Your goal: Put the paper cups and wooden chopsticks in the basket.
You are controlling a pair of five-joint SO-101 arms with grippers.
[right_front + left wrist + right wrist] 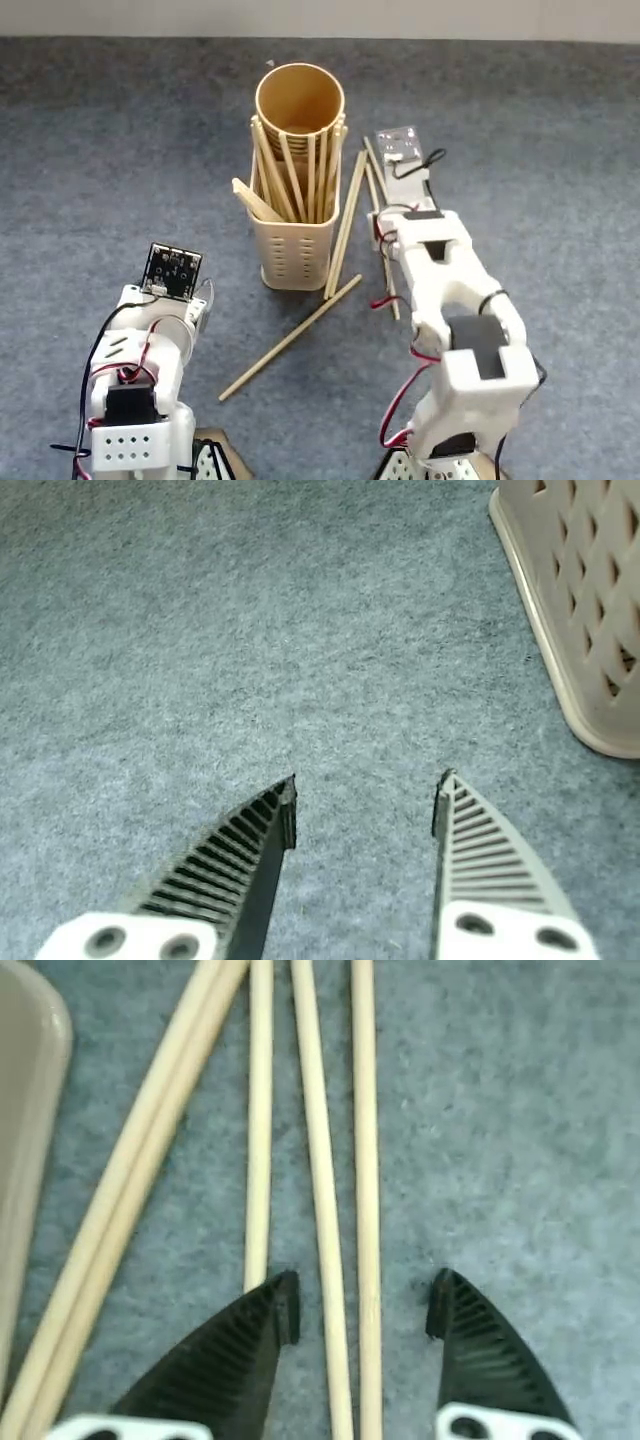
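The basket (295, 255) stands mid-bench, between the two arms and a little farther out. A cup (300, 98) sits in it with its mouth up. A row of chopsticks (300, 175) is packed in beside the cup, and one stick (255, 200) juts out over the basket's left side. More remain on the grey bench (520, 130). A loose chopstick (290, 338) lies slantwise just in front of the basket. A pair (347, 225) runs close along the basket's right side; whether it leans on the wall cannot be told. Three more (372, 185) lie lengthwise under the right arm. In the right wrist view, the right claw (365, 1285) is partly open over these three (320, 1160). Two of them pass between its fingers (255, 1335), and the third goes out of sight under one finger. Whether the fingers touch the wood cannot be told. The slanting pair (135, 1185) lies just beside them, with the basket's edge (25, 1110) beyond. The left arm is drawn back at the near left. Its left claw (367, 785) is likewise parted, with nothing between the fingers (235, 855), over bare bench. A lower corner of the basket (580, 600) is near it, but apart.
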